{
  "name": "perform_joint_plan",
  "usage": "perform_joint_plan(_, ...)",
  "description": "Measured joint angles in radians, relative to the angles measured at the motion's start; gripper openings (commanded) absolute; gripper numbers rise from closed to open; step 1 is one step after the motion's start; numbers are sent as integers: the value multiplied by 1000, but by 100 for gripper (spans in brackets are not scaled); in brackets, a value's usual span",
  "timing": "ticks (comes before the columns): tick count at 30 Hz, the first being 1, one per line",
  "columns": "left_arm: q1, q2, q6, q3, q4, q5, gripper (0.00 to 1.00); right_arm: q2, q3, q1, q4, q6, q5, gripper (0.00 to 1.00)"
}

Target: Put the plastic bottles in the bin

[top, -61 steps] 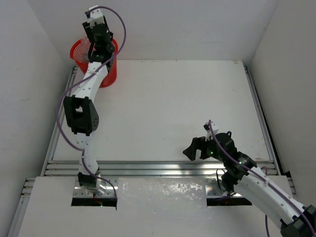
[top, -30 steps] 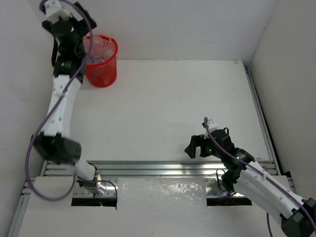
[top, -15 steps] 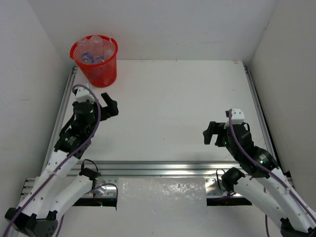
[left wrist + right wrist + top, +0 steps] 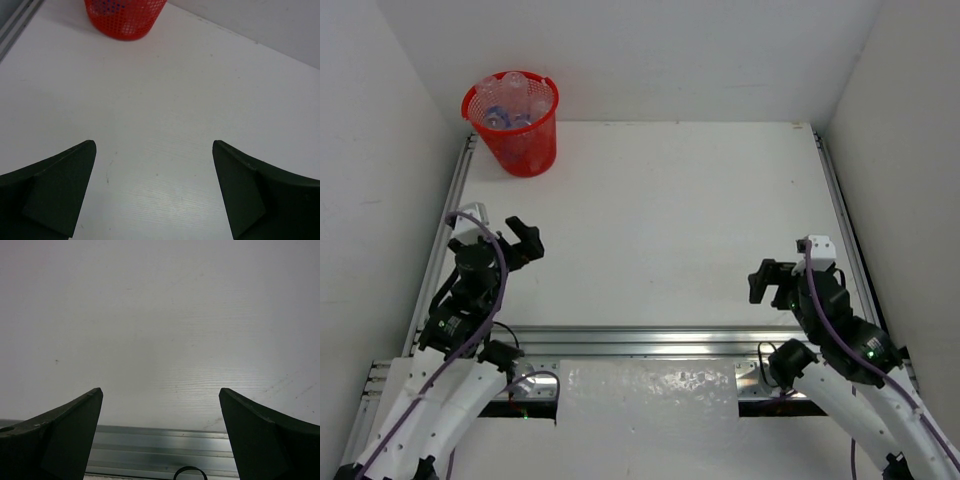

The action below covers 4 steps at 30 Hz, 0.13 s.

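Your left gripper [image 4: 515,240] and right gripper [image 4: 772,282] hang wide open and empty over the near part of the white table [image 4: 660,200], one at each side, well apart. The red bin [image 4: 528,150] stands in the far left corner, clear bottles [image 4: 512,98] piled inside it, well beyond the left gripper

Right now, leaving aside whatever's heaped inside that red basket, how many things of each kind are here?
Red mesh bin: 1
White table: 1
Grippers: 2, the left gripper and the right gripper, both open
Total: 4
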State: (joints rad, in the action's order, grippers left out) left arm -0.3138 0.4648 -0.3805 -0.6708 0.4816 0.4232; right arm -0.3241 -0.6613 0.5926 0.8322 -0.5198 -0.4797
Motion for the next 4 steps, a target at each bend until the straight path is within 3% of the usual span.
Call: perform_joint_plan(4, 0, 33, -13, -3, 37, 26, 100, -2, 11, 0, 0, 0, 10, 99)
